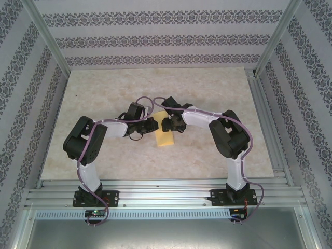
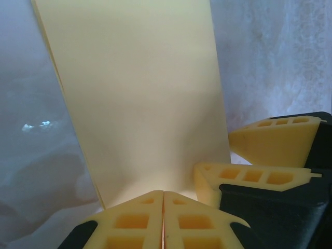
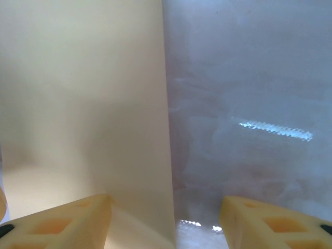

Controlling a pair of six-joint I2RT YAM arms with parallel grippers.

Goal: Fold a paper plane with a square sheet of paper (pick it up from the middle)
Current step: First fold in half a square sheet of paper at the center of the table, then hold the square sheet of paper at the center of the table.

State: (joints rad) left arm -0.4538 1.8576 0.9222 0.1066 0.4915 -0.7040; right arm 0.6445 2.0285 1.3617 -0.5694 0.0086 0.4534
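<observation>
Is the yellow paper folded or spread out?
Folded. The paper is a narrow strip, not a square, and the left wrist view shows two layers at its edge.

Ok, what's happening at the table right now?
Both arms meet over the yellow paper on the table; it lies as a narrow rectangle, seemingly folded. The left gripper is nearly shut over it, not pinching it. The right gripper is open, one finger above the paper, the other above bare table.
</observation>
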